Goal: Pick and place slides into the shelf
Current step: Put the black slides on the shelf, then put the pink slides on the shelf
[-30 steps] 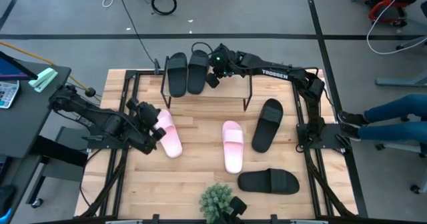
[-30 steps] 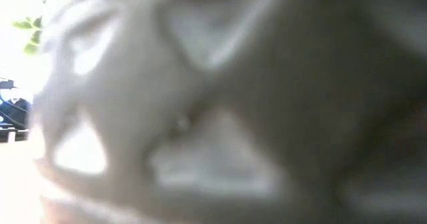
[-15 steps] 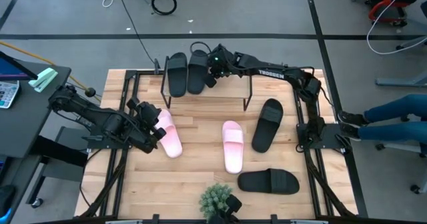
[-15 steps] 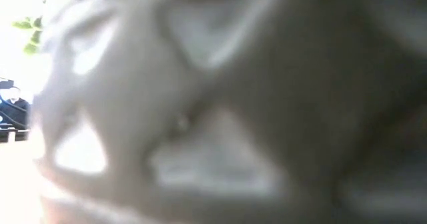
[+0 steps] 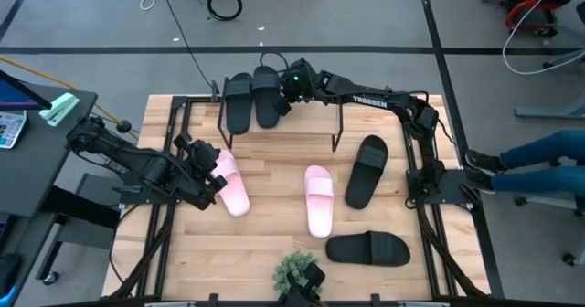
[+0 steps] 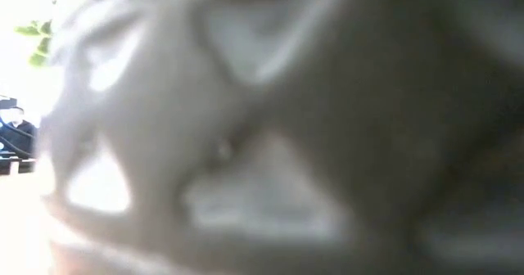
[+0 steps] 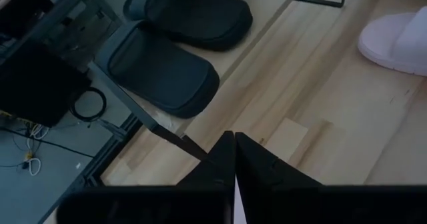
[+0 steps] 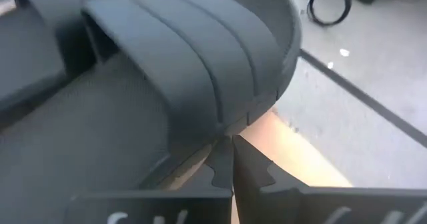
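High view: the right gripper (image 5: 285, 95), fingers closed and empty, nudges a black slide (image 5: 266, 97) on the shelf (image 5: 315, 124). Next, it should withdraw for another slide.

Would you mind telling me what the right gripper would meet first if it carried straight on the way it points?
Most likely the black slide on the shelf: the shut right gripper points at its strap edge, seemingly almost touching.
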Motion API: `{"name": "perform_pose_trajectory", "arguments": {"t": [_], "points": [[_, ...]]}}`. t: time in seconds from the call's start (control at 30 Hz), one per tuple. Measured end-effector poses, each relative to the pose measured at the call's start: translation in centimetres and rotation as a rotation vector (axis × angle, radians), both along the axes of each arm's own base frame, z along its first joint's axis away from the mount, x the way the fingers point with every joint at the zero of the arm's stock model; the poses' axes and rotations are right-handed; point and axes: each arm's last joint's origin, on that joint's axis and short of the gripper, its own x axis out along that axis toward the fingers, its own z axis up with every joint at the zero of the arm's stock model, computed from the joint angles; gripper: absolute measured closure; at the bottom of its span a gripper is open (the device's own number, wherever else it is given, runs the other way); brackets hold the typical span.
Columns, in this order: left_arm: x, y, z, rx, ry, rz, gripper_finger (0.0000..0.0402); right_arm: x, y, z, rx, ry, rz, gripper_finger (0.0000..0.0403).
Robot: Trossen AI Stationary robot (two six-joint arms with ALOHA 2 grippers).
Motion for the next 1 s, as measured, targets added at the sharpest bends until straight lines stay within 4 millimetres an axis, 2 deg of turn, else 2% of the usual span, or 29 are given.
{"name": "perform_pose_trajectory", "arguments": {"t": [0.33,0.6,0.73,0.83,1.0], "points": [[0.0,0.0,0.0,0.000,0.000,0.000,0.0391,0.0,0.4,-0.3,0.034,0.022,-0.009,0.0403],[0.0,0.0,-0.1,-0.039,-0.010,0.013,0.0385,0.7,3.4,-0.1,0.037,0.071,0.049,0.0403],[0.1,-0.3,-0.3,-0.131,0.026,-0.005,0.0376,0.7,6.0,1.1,-0.003,0.122,0.051,0.0403],[0.2,-0.7,-0.8,-0.228,0.052,-0.034,0.0376,0.3,8.9,2.6,-0.057,0.170,0.050,0.0403],[0.5,-2.1,-2.5,-0.334,0.060,-0.109,0.0386,-1.1,15.9,5.5,-0.083,0.230,0.178,0.0403]]}}
